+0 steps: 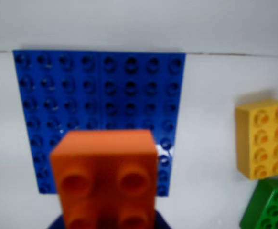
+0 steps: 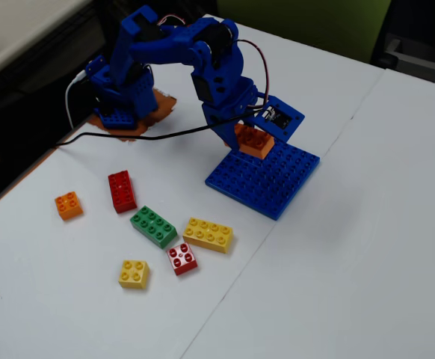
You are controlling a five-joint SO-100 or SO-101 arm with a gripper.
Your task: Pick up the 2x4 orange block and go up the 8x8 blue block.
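The 2x4 orange block (image 1: pixel 105 171) fills the bottom middle of the wrist view, with only its front studs showing. My gripper (image 1: pixel 108 220) is shut on it, and blue jaw parts show on either side at the bottom edge. The 8x8 blue block (image 1: pixel 81 90) lies flat just beyond and beneath it. In the fixed view my gripper (image 2: pixel 251 138) holds the orange block (image 2: pixel 255 142) over the far left edge of the blue plate (image 2: pixel 270 176). The block does not touch the plate.
Left of the plate in the fixed view lie a red oblong brick (image 2: pixel 122 191), a small orange brick (image 2: pixel 69 205), a green brick (image 2: pixel 153 226), a yellow oblong brick (image 2: pixel 208 234), a small red brick (image 2: pixel 181 258) and a small yellow brick (image 2: pixel 134 274). The wrist view shows the yellow (image 1: pixel 263 138) and green (image 1: pixel 270 205) bricks at right.
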